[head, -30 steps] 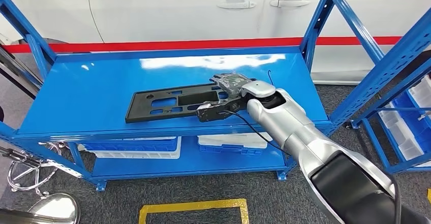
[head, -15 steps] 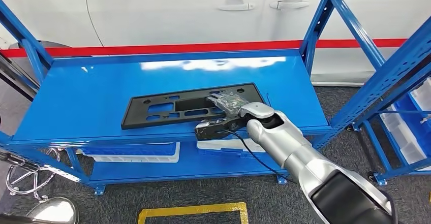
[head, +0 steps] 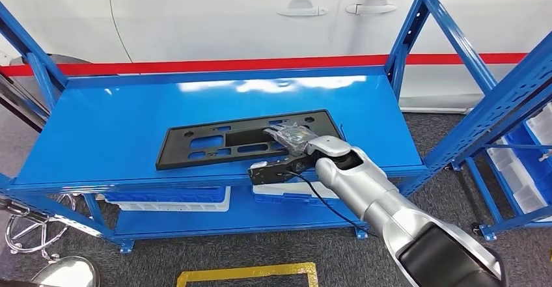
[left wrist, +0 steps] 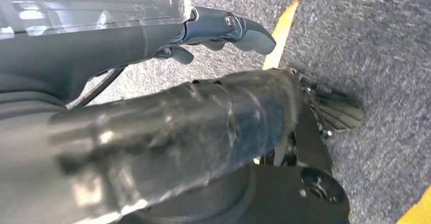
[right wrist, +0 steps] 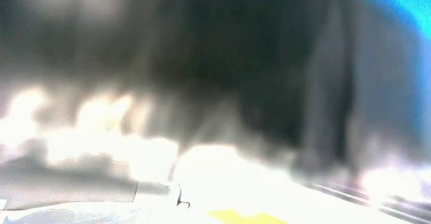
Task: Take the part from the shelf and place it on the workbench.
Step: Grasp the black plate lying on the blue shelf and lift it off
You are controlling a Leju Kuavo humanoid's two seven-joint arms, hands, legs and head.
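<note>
Progress looks early to middle: the flat black plastic panel with rectangular cut-outs [head: 244,137] lies on the top deck of the blue steel shelf [head: 97,124], so as far as the head view shows the part has not left the shelf and the whole carry and set-down on the worktop is yet to do. Right robot hand [head: 291,142], wrapped in clear film, sits on the near right end of that panel, its dark fingers [head: 281,133] laid over the panel's top face and a dark thumb part [head: 268,168] reaching along just below the deck's front lip; my judgement is that it rests open on the panel, not gripping the near edge between them, though the gap itself is hidden, and the right wrist view is too blurred to settle it. Most of the panel stretches away to the left of that hand, flat on the deck. Left robot hand [left wrist: 223,28] hangs over grey carpet with a yellow floor line, holding nothing, fingers curled loosely and apart from the thumb. Beneath the right hand, on the lower deck, stand blue and white plastic bins [head: 176,196]. Beyond it a white car body with door handles [head: 332,4] and a red stripe runs across. No brand, label or readable writing can be made out anywhere
</note>
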